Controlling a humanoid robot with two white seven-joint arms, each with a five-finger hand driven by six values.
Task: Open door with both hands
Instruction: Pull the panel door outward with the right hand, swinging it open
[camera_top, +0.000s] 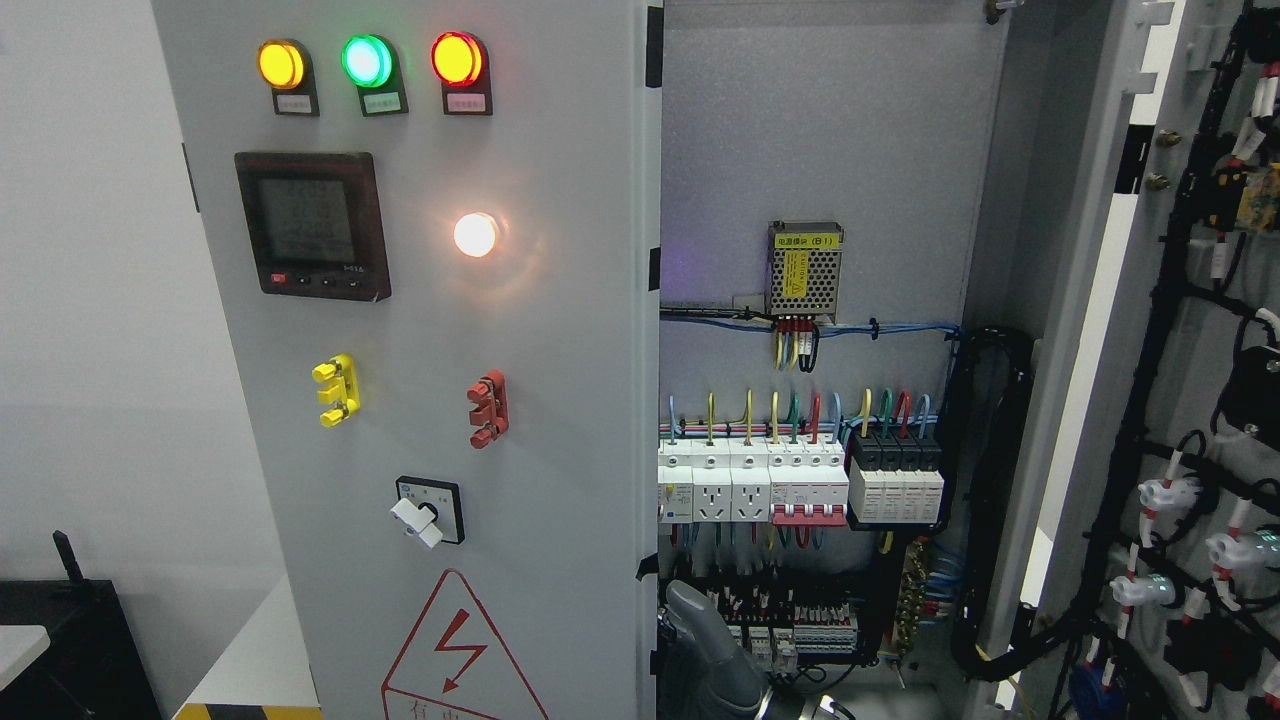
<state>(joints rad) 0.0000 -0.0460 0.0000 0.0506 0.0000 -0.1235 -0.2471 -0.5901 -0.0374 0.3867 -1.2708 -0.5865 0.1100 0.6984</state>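
Grey hand (700, 630) low before open cabinet (830, 150); left door (560, 330) shut

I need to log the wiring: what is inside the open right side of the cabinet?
Inside the cabinet: a meshed power supply, a row of breakers and sockets with coloured wires, and terminal blocks below. A robot hand covers the lower left; the closed left door hides the rest.

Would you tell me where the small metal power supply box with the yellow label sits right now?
In the head view, the power supply box is mounted on the open cabinet's back panel, right of centre, above the row of breakers.
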